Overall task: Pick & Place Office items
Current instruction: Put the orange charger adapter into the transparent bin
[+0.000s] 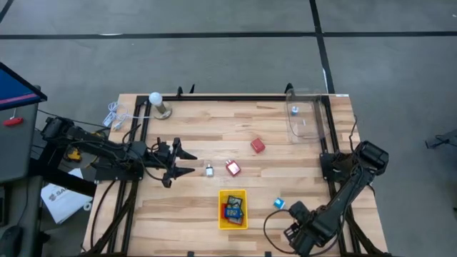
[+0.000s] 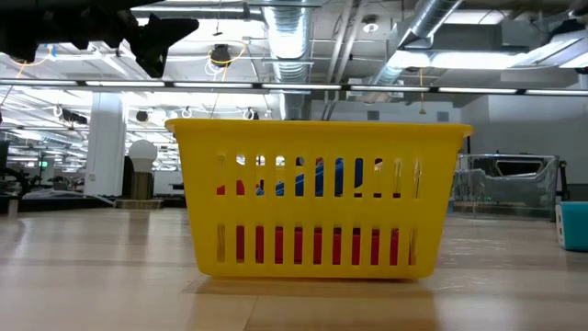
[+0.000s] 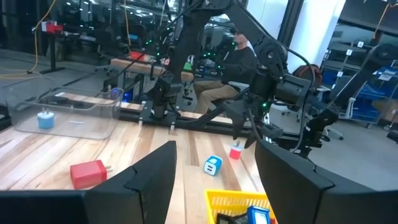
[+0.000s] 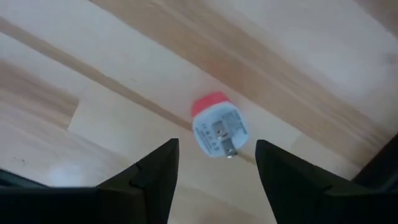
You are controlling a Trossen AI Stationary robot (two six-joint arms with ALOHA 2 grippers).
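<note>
The left gripper (image 1: pixel 190 163) hovers over the left middle of the counter (image 1: pixel 178 207), fingers spread and empty. Just right of it lie a small white piece (image 1: pixel 209 170) and a red-and-white piece (image 1: pixel 232 168), with a red block (image 1: pixel 257 145) farther off. The yellow tray (image 1: pixel 222 214), near centre, holds red and blue pieces (image 1: pixel 233 209). A blue piece (image 1: pixel 278 203) lies to its right. The right gripper (image 4: pixel 217 143), at the near right corner, is open over a white, red-capped plug (image 4: pixel 217 130).
</note>
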